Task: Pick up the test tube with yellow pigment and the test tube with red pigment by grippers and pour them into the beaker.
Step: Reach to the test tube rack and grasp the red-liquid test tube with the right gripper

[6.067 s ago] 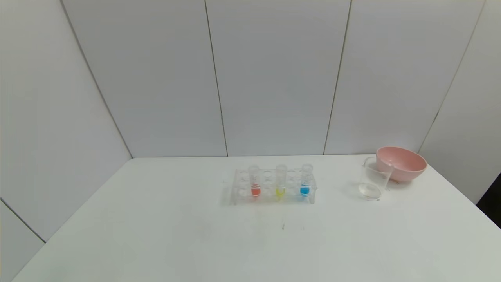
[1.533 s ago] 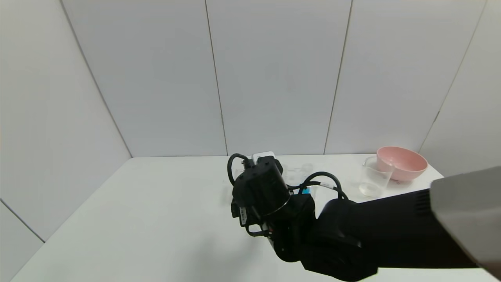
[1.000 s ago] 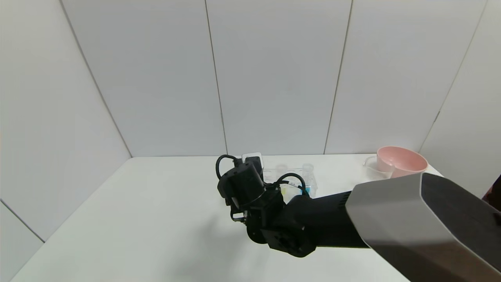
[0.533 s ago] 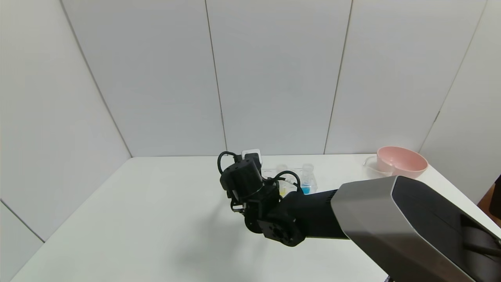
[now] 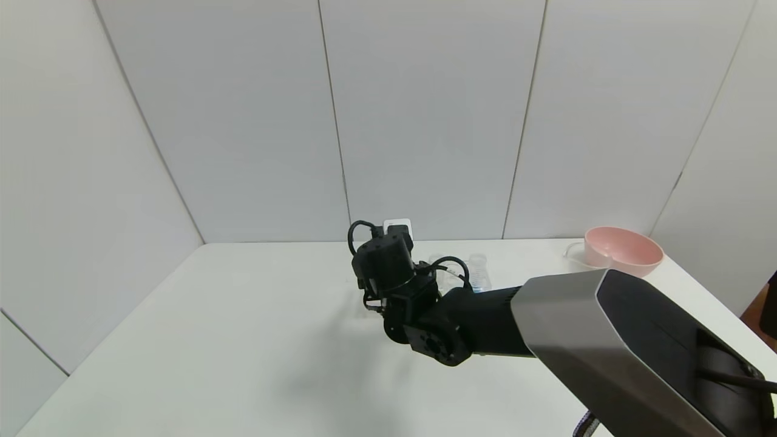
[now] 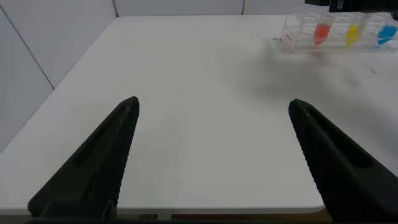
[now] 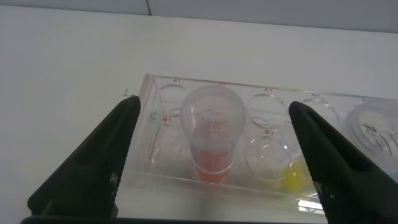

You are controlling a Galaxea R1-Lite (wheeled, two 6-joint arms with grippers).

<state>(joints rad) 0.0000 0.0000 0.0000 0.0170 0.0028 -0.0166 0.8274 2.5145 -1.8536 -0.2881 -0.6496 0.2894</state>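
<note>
In the head view, the right arm (image 5: 546, 328) reaches across the white table (image 5: 243, 340) from the right, and its wrist hides most of the clear tube rack (image 5: 479, 280). Only the tops of two tubes show past the wrist, and their liquids are hidden here. The pink bowl (image 5: 622, 250) sits at the far right of the table, with the lip of the beaker (image 5: 573, 250) just showing beside it, on its left. The gripper's fingers cannot be seen from this angle.

In the left wrist view, the left gripper (image 6: 214, 155) hangs over the near part of the table, well apart from the rack (image 6: 339, 34), its fingers (image 6: 93, 162) spread wide with nothing between them. Far off, the rack holds three tubes in a row: the test tube with red pigment (image 6: 321, 31), the test tube with yellow pigment (image 6: 352, 32) and a tube with blue liquid (image 6: 387, 32).

In the right wrist view, the right gripper (image 7: 214, 162) is over the rack (image 7: 261, 149) with its fingers (image 7: 99, 162) spread wide. The test tube with red pigment (image 7: 213, 140) stands upright in its hole, roughly midway between the two fingers and touching neither. The test tube with yellow pigment (image 7: 292, 177) stands two holes along, close to one finger, with its yellow bottom plain to see. Its rim shows at the edge.
</note>
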